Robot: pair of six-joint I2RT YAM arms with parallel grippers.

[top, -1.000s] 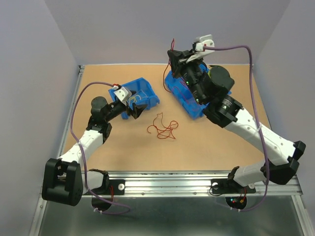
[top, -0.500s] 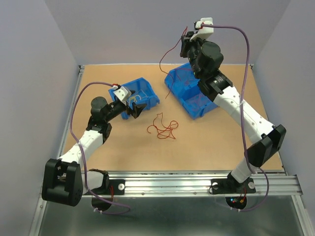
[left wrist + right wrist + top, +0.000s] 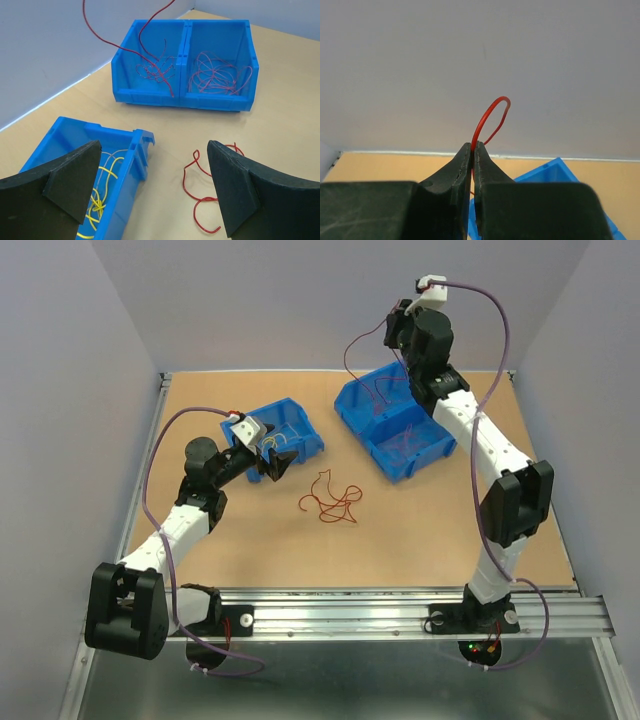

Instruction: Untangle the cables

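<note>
Lowering a thin red wire (image 3: 503, 98) into the blue plastic double bin (image 3: 150, 95), right hand (image 3: 474, 146) pinching it, left hand (image 3: 154, 150) spread, needing to go lower to lay it in.

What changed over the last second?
Right gripper, still shut on a thin red wire, came down over the blue two-compartment bin, lowering the wire into it. Left gripper, open by the small blue bin of yellow wires, and the loose red tangle stayed put.
</note>
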